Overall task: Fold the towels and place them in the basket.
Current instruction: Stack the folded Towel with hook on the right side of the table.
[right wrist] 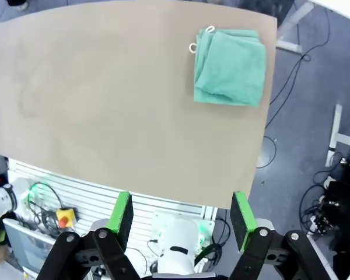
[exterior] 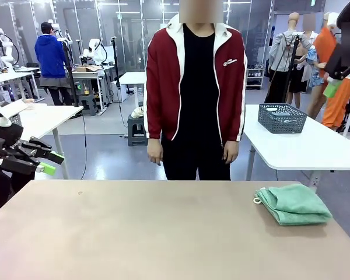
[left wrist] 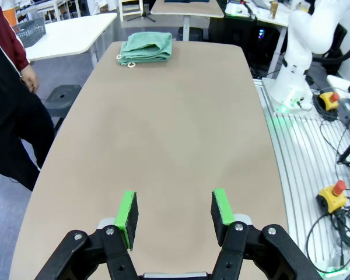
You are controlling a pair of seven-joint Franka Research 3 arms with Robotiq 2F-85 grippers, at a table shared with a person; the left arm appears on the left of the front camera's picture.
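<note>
Two grippers hang clear of the table (exterior: pixel 134 233), both empty. At far left the left gripper (exterior: pixel 51 163) hovers off the table's edge, jaws parted. The person (exterior: pixel 195 93) stands at the far side, hands down. Toward the right edge lie the folded mint towels (exterior: pixel 293 203), stacked, loops at their corner. The basket (exterior: pixel 282 118) sits on a separate white table behind, well apart. High above, the right gripper (right wrist: pixel 181 213) is spread wide. The risk: carrying the stack that far could let it unfold or drop a layer.
</note>
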